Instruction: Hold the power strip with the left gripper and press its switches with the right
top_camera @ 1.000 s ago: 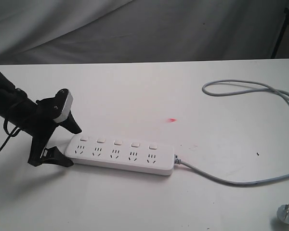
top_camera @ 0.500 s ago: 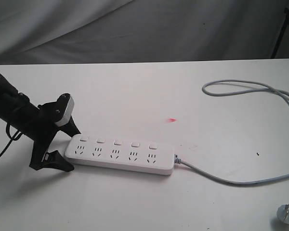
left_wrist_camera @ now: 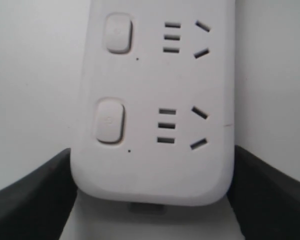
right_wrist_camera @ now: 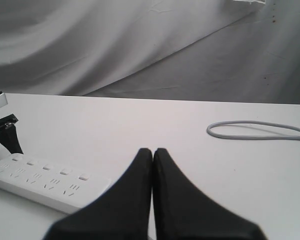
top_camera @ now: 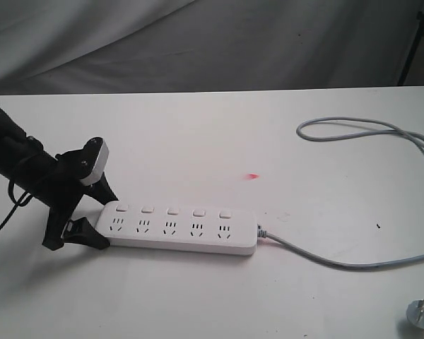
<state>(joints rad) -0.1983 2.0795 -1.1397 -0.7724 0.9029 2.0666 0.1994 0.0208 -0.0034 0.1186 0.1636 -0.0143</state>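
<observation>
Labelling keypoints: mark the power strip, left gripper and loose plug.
power strip (top_camera: 177,230), exterior view, middle of its top face.
left gripper (top_camera: 107,221), exterior view, midway between the fingertips, at the strip's end.
plug (top_camera: 422,314), exterior view, grey body.

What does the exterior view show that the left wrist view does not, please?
Only the exterior view: the whole power strip with all five switches, its cord, the plug and a red spot on the table. Only the left wrist view: a close look at the fingers touching both sides of the strip's end. Both: the left gripper, the strip's end and its two end switches.
</observation>
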